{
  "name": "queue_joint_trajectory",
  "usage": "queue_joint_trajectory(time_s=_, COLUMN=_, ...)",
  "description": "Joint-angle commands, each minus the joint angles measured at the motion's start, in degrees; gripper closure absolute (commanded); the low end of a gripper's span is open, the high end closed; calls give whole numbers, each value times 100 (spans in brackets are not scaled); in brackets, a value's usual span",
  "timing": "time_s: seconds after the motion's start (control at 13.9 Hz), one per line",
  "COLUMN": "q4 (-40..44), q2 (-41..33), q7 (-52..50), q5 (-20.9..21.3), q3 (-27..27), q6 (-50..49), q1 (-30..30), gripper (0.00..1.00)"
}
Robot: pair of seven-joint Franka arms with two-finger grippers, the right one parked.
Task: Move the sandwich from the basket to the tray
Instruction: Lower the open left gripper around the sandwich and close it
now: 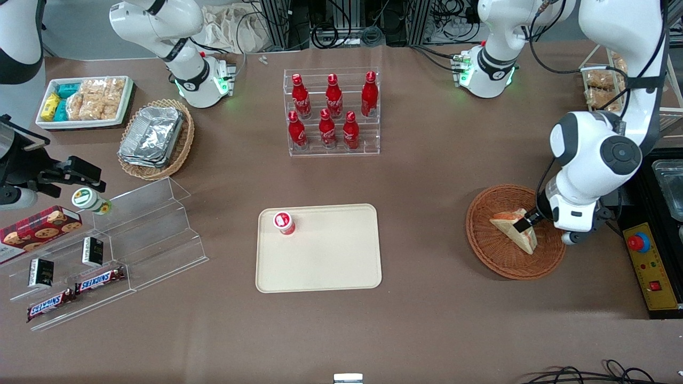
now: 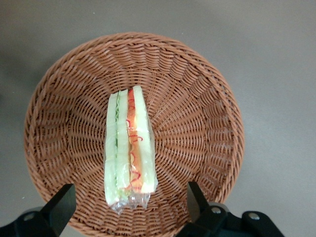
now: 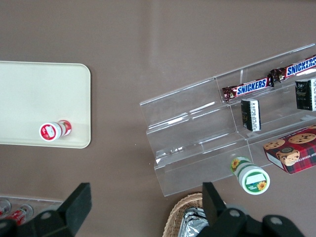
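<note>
Working arm: glossy white rounded shells, dark grey joint caps, black cables, green base lights; gripper black, angular fingers.

"SNICKERS" readable on two candy bars, lying end to end on lowest step of clear acrylic riser. Other labels illegible.

Left arm bending down from its base at working arm's end of bench; wrist pointing downward; hand hovering low, fingers spreading wide apart, gripping nothing; both fingertips showing in wrist view.
</note>
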Motion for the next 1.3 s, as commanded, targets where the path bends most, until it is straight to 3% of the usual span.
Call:
queue_joint_trajectory(time_s=0.0, q4=-164, q2=123, q7=-161, q5=114, q3=27, q6=330, q1=-24, gripper=0)
queue_joint_trajectory(time_s=1.22, q4=-744, q2=440, q7=-240, q5=96, q3=71, q6=1192, q1=11, gripper=1)
